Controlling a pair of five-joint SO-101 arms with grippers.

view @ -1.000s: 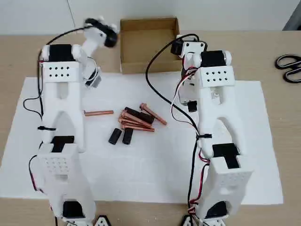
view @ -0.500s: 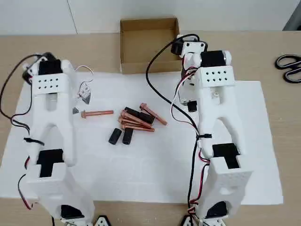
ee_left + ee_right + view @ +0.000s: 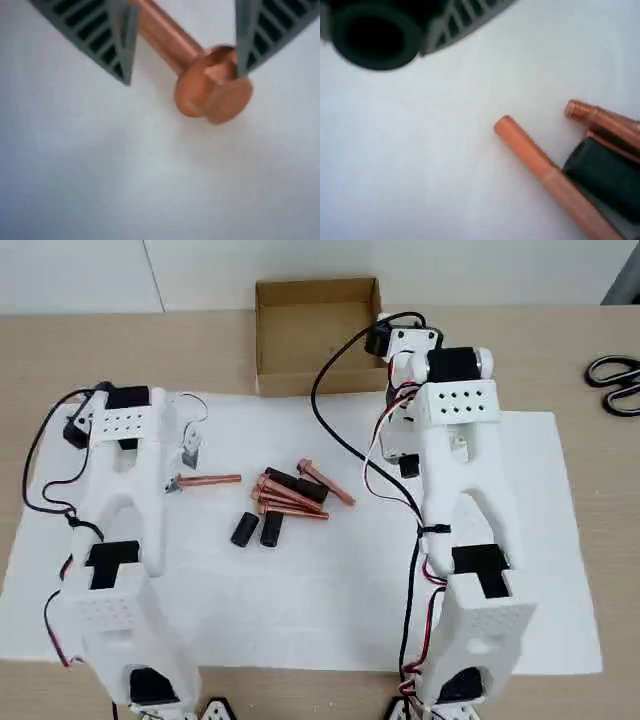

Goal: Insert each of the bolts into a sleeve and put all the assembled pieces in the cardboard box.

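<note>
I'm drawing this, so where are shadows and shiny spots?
Left wrist view: sheen runs along the round-headed copper bolt inside the open grey pincer. Right wrist view: the black tubular sleeve has a dark bore. High view: soft shadows beside the white arms on the white paper sheet.

Left arm [image 3: 120,510] and right arm [image 3: 465,480]: white plastic, black motor blocks [image 3: 480,562], plates [image 3: 457,403] with 2 rows of holes. Black, red, white cables [image 3: 313,390] trail alongside. Left claw [image 3: 183,75]: dark grey ribbed fingers [image 3: 85,25].

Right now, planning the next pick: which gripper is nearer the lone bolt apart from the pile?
Left. The left gripper, open, straddles the bolt at its head; the right gripper, holding a sleeve, is on the pile's far side.
</note>
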